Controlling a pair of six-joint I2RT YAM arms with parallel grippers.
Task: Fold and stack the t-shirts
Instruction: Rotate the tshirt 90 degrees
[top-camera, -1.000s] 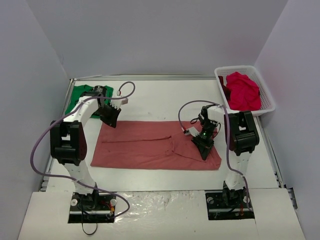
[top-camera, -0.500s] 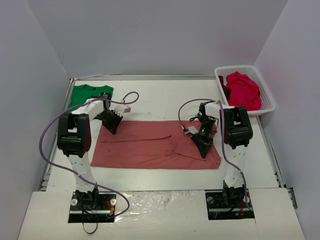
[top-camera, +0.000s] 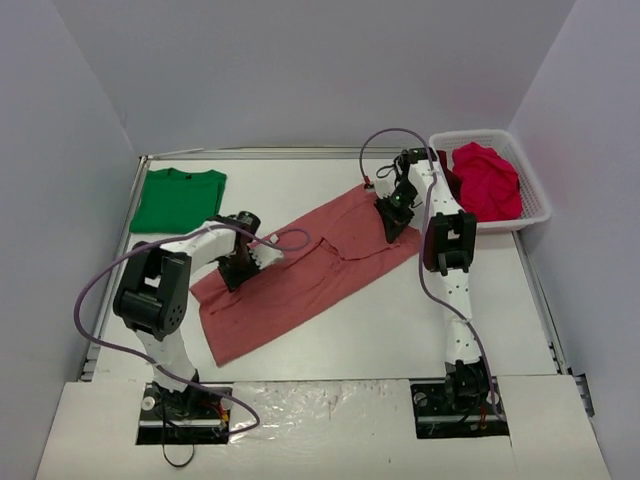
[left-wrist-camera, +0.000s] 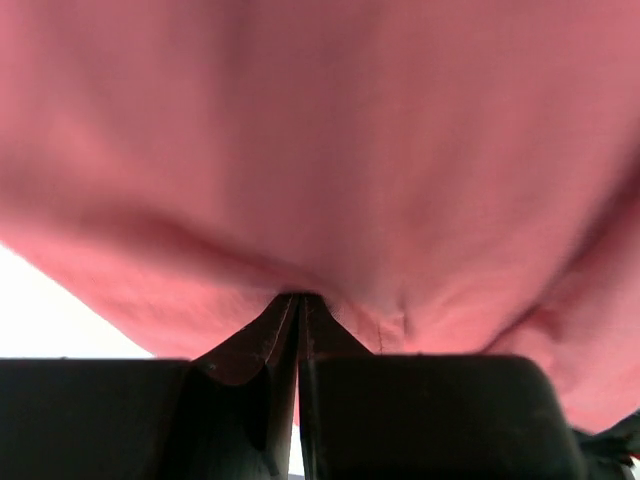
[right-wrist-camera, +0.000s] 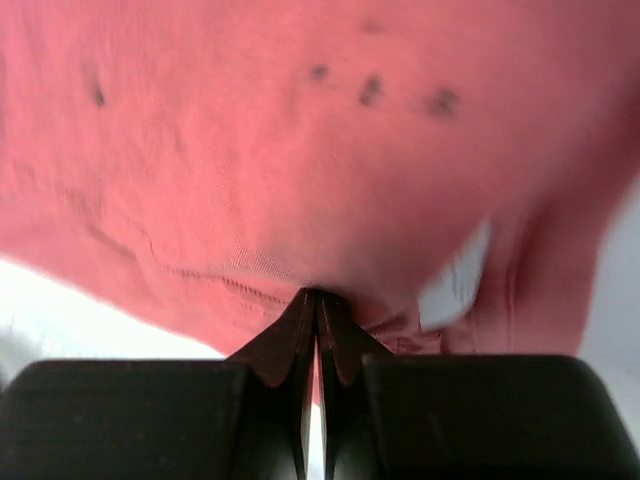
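The salmon-pink t-shirt (top-camera: 300, 270) lies stretched diagonally across the table, from the near left to the far right. My left gripper (top-camera: 238, 272) is shut on its left part; the left wrist view shows the pink cloth (left-wrist-camera: 320, 150) pinched between the closed fingertips (left-wrist-camera: 262, 335). My right gripper (top-camera: 393, 218) is shut on its far right corner; the right wrist view shows the cloth (right-wrist-camera: 300, 140) and a white label (right-wrist-camera: 455, 280) at the closed fingertips (right-wrist-camera: 345, 335). A folded green t-shirt (top-camera: 178, 199) lies flat at the far left. Crimson t-shirts (top-camera: 487, 182) are heaped in the basket.
A white lattice basket (top-camera: 535, 205) stands at the far right corner. Purple cables loop from both arms above the table. The table's raised edges run along the left, the far side and the right.
Both grippers have pulled the pink shirt: the right one moved far back toward the basket, the left one moved nearer. The shirt swung from lying square to a diagonal. The green shirt is now uncovered.
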